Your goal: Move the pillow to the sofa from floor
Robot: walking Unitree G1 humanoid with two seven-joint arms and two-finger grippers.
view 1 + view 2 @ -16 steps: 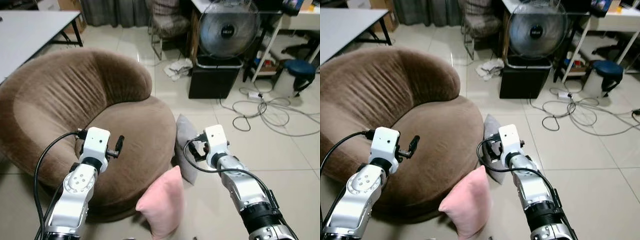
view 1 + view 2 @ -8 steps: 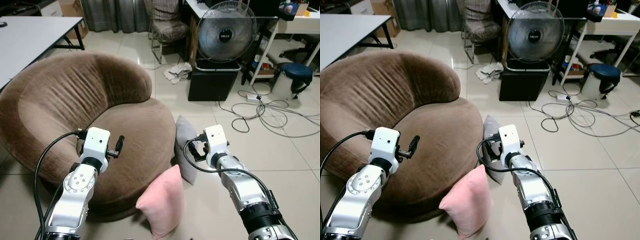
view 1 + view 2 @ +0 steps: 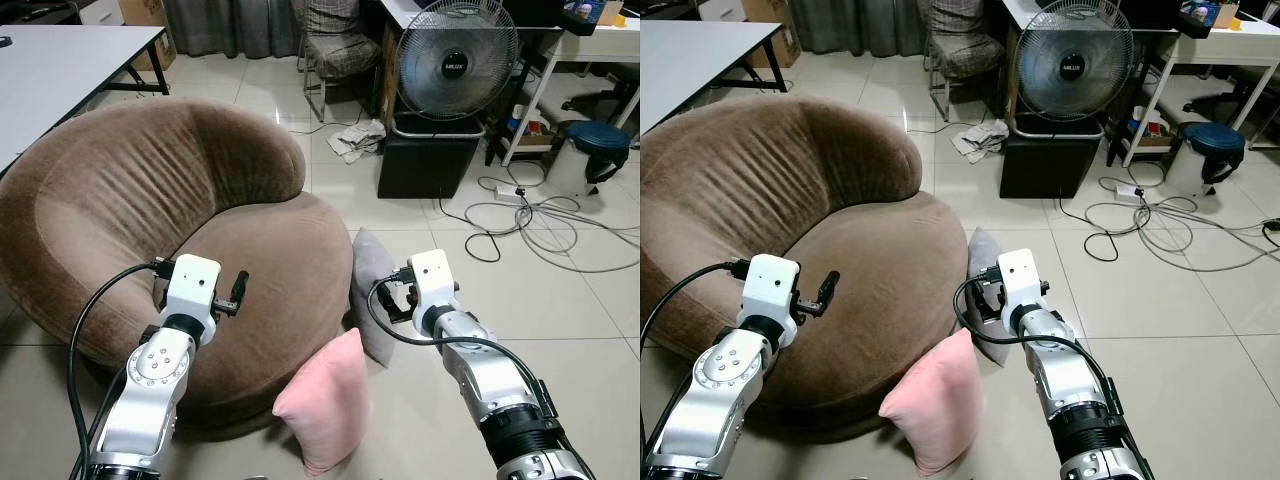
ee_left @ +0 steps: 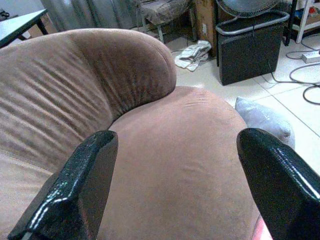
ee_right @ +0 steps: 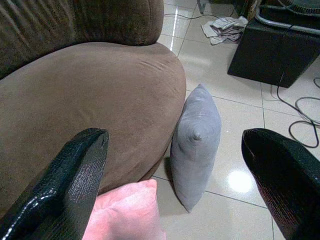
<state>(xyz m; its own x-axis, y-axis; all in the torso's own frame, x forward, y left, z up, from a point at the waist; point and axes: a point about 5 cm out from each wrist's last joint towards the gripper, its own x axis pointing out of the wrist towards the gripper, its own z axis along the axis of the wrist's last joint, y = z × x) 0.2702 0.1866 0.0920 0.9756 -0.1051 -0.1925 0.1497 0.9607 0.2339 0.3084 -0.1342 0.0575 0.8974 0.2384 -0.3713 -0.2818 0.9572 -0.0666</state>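
Observation:
A pink pillow point(image 3: 325, 415) stands on its edge on the tiled floor, leaning against the front of the round brown sofa point(image 3: 150, 200). A grey pillow point(image 3: 372, 290) leans on the sofa's right side, just behind the pink one. My left gripper point(image 4: 175, 150) hangs open over the sofa seat, holding nothing. My right gripper point(image 5: 175, 140) is also open and empty. It hovers above the floor and looks down at the grey pillow point(image 5: 197, 142) and the top of the pink pillow point(image 5: 127, 212).
A large fan point(image 3: 455, 60) sits on a black box point(image 3: 430, 155) behind the sofa. Loose cables point(image 3: 540, 220) trail over the floor at the right. A grey table point(image 3: 50, 60) is at the far left, a chair point(image 3: 335, 50) and crumpled cloth point(image 3: 355, 140) at the back.
The head view has shifted slightly up and down. Both arms hold the same pose and the pillows have not moved.

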